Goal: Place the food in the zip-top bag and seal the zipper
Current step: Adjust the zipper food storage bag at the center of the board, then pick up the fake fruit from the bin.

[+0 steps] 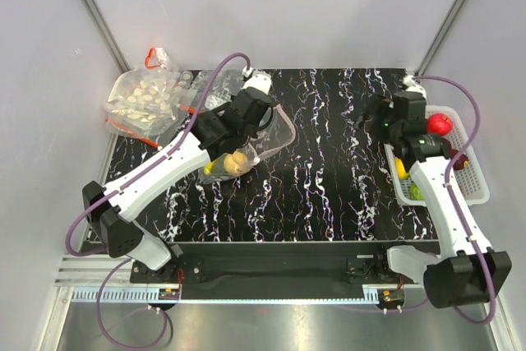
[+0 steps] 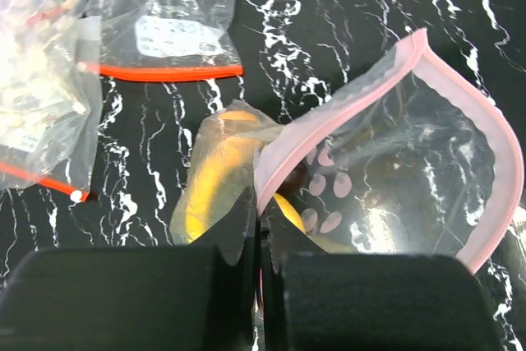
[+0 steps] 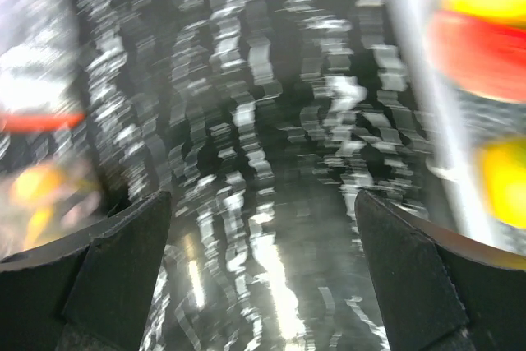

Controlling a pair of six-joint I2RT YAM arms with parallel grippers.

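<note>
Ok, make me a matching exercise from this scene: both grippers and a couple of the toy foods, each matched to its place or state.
1 left gripper
2 right gripper
3 red toy
4 yellow food

A in the white basket
B open, holding nothing
C inside the dotted bag
D shut on the bag's rim

Pairs: 1-D, 2-B, 3-A, 4-C

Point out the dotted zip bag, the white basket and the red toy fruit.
zip-top bag (image 2: 386,172): left wrist view, clear dotted wall.
white basket (image 1: 472,185): top external view, bare mesh by right rim.
red toy fruit (image 1: 440,124): top external view, its rounded top.
</note>
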